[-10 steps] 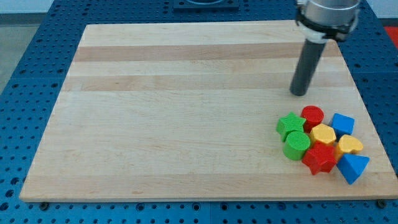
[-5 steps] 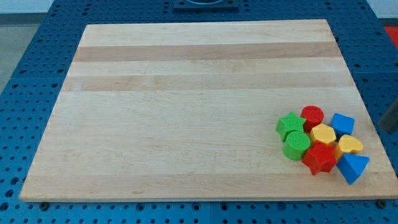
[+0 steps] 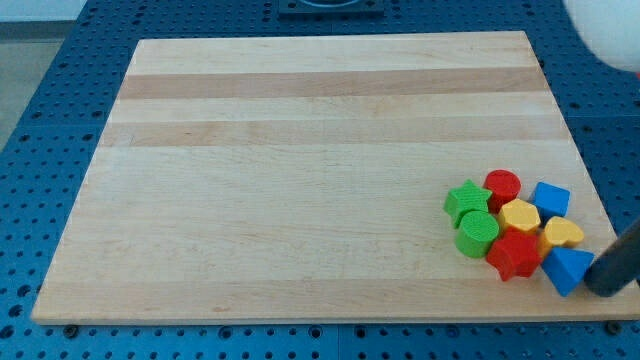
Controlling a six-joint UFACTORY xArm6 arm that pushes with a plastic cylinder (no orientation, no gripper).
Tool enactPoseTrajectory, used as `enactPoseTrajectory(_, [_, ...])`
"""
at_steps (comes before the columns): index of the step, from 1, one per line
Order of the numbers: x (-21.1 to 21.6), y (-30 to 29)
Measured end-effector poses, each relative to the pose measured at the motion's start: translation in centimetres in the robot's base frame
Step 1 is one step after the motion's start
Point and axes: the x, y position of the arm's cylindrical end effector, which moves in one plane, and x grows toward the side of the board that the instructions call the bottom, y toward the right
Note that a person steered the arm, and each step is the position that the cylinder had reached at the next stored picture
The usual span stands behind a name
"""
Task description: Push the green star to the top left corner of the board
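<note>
Board: you have a pale wooden board (image 3: 300,150) with lengthwise grain stripes, lying on a blue perforated table (image 3: 40,90) that shows past every edge.
Open room: everything from the view's left edge across to the cluster is bare wood, top left corner included.
Green star: the green star-shaped block (image 3: 465,199), matte plastic, sits at the cluster's left edge, near the view's bottom right of the board and well apart from the top left corner.
Green cylinder: a green ribbed round block (image 3: 477,233) touches the star from below.
Red round block: a red cylinder (image 3: 503,185) sits just right of the star, at the cluster's top.
Red star: a red star-shaped block (image 3: 514,253) lies at the cluster's bottom, beside the green cylinder.
Yellow blocks: a yellow faceted block (image 3: 520,214) sits mid-cluster; a yellow heart-like block (image 3: 563,234) lies to its right.
Blue blocks: a blue cube (image 3: 550,198) is at upper right; a blue wedge (image 3: 565,268) is at lower right.
Tip: my tip (image 3: 603,290), the end of a dark smooth rod, is just beside the blue wedge on its right, with the whole cluster between it and the star.
Claw: you have no claw here, only the rod, holding nothing.
</note>
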Motion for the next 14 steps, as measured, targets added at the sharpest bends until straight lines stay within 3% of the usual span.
enactPoseTrajectory(7, [-13.1,-12.5])
enactPoseTrajectory(11, [-21.5,-14.0])
enactPoseTrajectory(14, [-22.6,-19.9])
